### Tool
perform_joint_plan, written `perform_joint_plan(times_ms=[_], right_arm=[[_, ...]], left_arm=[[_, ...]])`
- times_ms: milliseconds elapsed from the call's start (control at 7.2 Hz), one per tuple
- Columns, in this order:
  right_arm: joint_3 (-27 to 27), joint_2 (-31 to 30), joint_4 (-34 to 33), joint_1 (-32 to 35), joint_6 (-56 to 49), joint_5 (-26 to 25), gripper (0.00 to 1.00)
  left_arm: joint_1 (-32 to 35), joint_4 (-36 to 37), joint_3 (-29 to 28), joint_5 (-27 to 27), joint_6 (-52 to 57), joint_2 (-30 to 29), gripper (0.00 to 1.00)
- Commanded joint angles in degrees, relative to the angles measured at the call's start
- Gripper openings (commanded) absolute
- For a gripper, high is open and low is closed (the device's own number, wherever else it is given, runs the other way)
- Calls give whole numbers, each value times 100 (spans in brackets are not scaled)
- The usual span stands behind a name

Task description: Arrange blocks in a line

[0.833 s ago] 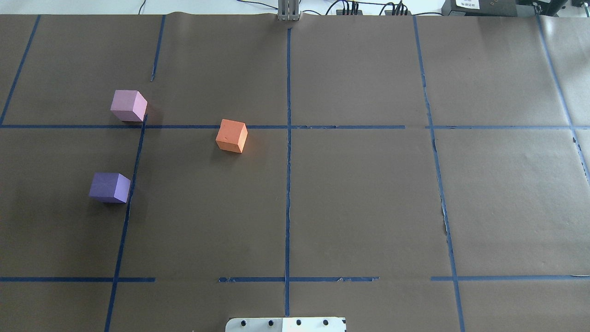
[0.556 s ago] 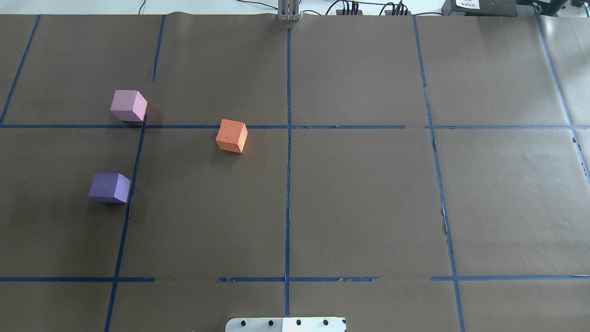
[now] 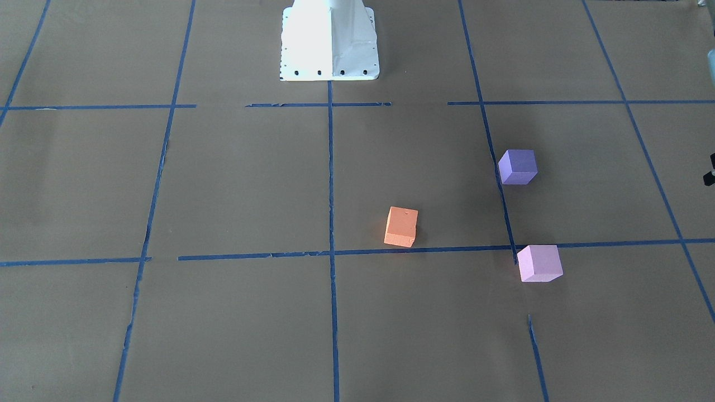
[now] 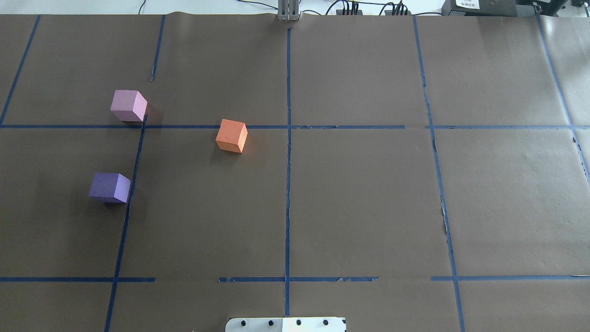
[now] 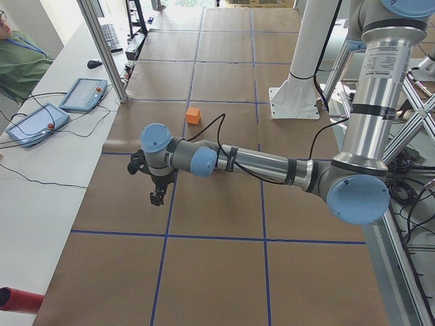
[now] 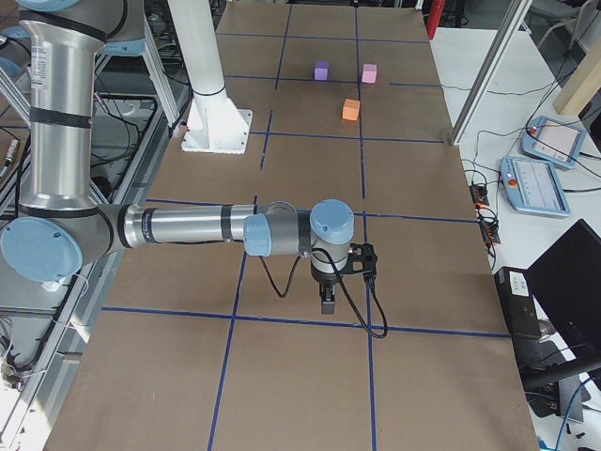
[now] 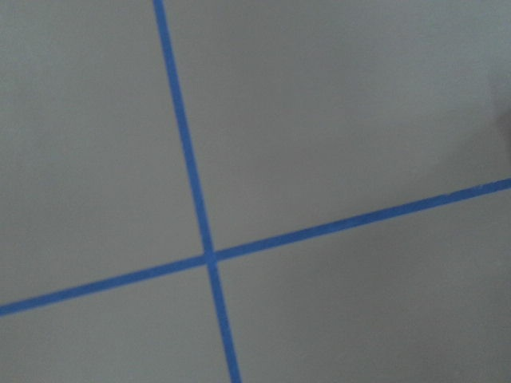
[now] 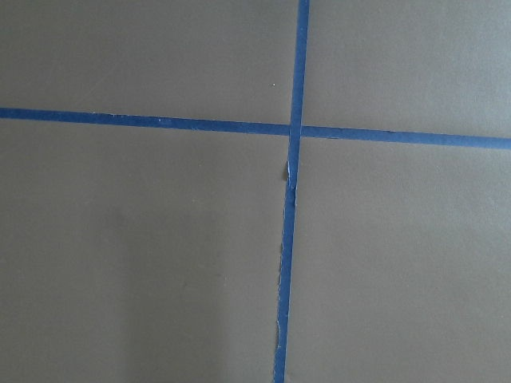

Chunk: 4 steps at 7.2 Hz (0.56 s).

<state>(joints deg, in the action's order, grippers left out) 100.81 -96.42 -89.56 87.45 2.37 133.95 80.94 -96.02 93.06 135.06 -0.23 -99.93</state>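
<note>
Both pincers are spread wide open: left gripper [image 5: 157,198] and right gripper [image 6: 326,303] hang over opposite ends of the table [image 4: 359,207], seemingly awaiting a start, so orange block [image 4: 231,135], violet block [image 4: 109,187] and pink block [image 4: 128,105] lie scattered on our left.

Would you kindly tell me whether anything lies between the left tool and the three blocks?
Nothing visible does: the left tool hangs above bare paper, and only flat tape lines surround the purple block, pink block and orange block.
</note>
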Motion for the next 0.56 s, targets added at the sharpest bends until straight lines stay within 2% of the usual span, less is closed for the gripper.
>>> perform_joint_plan(times_ms=[0,139,278,417], right_arm=[[0,0,0,0,0,0,100],[9,0,0,0,0,0,100],[0,0,0,0,0,0,100],[0,0,0,0,0,0,100]], left_arm=[[-689,-22,211,20,-1164,-602,100],[-1320,-92,238,-32,-2199,-885,100],[-1813,-406,169,-50,-2670,-1331,100],[-2427,-496,133,-563,-3475,-1692,100]])
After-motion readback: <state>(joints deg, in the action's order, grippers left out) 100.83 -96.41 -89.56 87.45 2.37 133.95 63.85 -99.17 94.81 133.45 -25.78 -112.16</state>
